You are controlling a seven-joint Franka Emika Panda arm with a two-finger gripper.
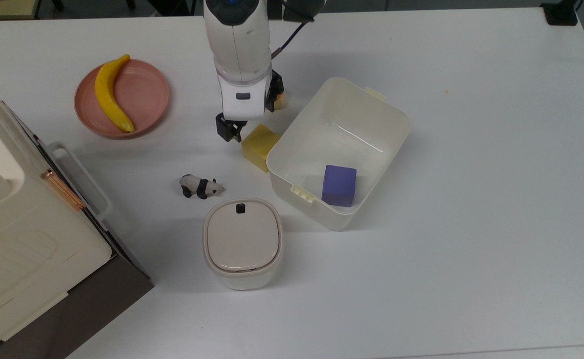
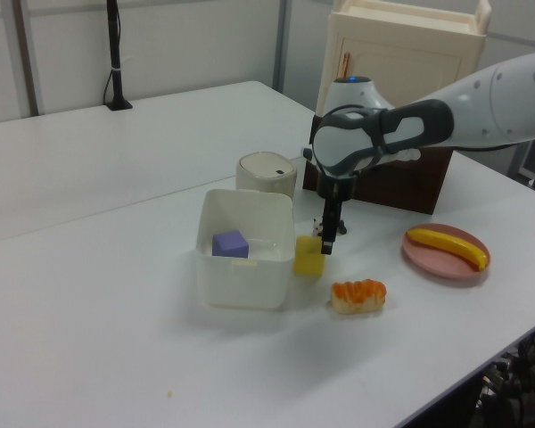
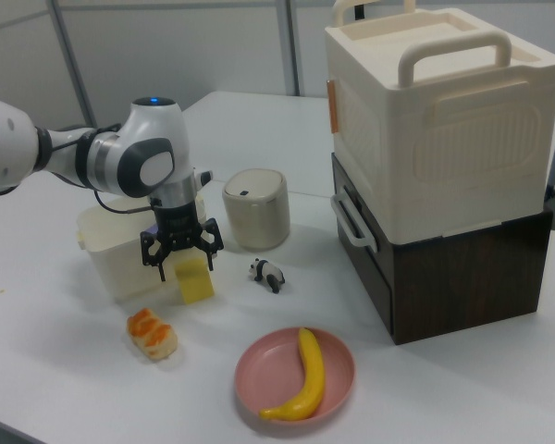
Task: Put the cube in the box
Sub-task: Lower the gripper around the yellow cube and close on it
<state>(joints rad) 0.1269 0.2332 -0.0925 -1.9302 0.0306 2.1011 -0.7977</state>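
Cube (image 1: 259, 145), the small yellow one, sat on the white table (image 1: 471, 199) touching the outer wall of the box (image 1: 396, 117), at about nine o'clock of the box in the top view. It was outside the tub, not in it. The box was a cream-white translucent tub, open at the top, and the purple cube (image 1: 339, 185) lay on its floor toward the six o'clock corner in the top view.

The gripper (image 3: 182, 254) hung just above the yellow cube with its two fingers spread apart and nothing between them; in the right view one finger (image 3: 159, 263) stood on either side of the cube's top edge. In the top view the gripper (image 1: 232, 130) was at eleven o'clock of the cube, close beside it.

Around them in the top view: a panda figure (image 1: 200, 187) at seven o'clock of the cube, the lidded white container (image 1: 242, 244) at six o'clock, and a pink plate (image 1: 144, 92) with a banana (image 1: 109, 94) at ten o'clock. An orange-topped toy bread (image 3: 152, 334) lay near the cube in the right view, and the large cream case (image 3: 444, 120) stood well apart.
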